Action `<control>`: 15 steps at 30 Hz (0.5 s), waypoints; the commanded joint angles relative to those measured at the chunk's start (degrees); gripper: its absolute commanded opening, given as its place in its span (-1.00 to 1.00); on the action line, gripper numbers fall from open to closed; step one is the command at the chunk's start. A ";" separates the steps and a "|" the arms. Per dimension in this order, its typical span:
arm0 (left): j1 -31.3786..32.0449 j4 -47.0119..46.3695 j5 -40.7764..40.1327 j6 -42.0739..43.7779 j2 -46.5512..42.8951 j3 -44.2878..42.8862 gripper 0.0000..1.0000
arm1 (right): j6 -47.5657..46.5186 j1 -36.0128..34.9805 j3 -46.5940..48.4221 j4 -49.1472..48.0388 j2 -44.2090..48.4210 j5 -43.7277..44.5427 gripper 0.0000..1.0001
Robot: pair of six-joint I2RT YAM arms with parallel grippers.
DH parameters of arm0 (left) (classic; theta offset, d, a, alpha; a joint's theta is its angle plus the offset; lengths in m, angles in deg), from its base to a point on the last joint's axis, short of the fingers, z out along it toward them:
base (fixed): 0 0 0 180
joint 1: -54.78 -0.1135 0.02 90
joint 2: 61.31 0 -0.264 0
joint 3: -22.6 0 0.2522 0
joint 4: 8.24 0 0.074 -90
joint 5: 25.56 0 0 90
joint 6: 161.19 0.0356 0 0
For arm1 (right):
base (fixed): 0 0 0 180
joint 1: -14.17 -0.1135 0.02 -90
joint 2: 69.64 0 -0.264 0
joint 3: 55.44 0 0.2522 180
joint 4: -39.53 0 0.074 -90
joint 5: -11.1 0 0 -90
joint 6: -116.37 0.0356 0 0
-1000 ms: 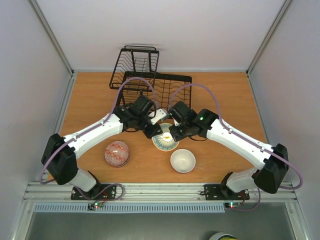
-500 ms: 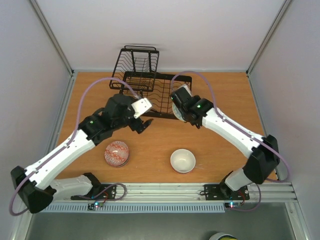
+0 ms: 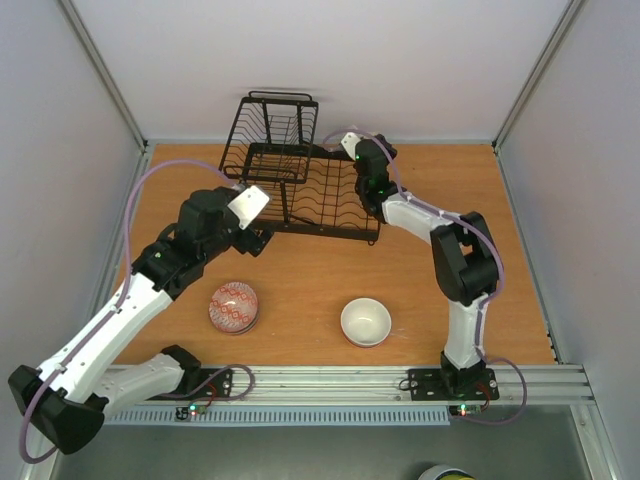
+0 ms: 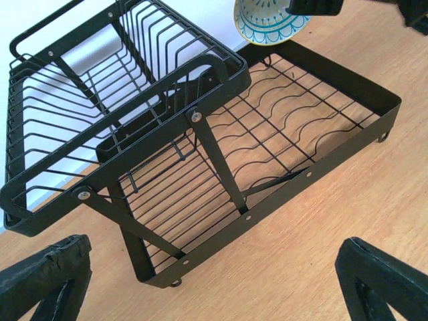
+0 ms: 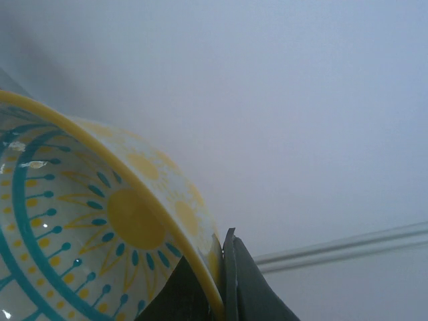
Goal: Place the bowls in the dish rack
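Two bowls sit toward the tabletop's near edge, the pink-red patterned bowl [image 3: 233,306] and the pale plain bowl [image 3: 365,321]; the right gripper [image 5: 226,284] is clenched on the rim of the teal-and-yellow bowl [image 4: 267,20], tilted above the dish rack [image 3: 320,195] at the far edge; the left gripper [image 3: 258,238] hangs released, holding nothing; glazed ceramic looks stiff, slick and breakable, so the rim is probably the best place to pinch.
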 commanded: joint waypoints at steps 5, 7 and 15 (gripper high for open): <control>-0.91 -2.92 2.83 -1.05 -0.62 0.75 0.99 | -12.19 5.78 7.39 -19.52 -10.04 -7.39 -0.97; -0.91 -3.03 2.45 -0.92 -0.32 0.97 0.99 | -12.89 6.66 8.98 -21.13 -12.41 -9.09 -0.97; -0.99 -3.90 1.98 0.00 1.22 2.22 0.99 | -13.50 7.20 14.00 -21.37 -18.42 -13.83 -0.97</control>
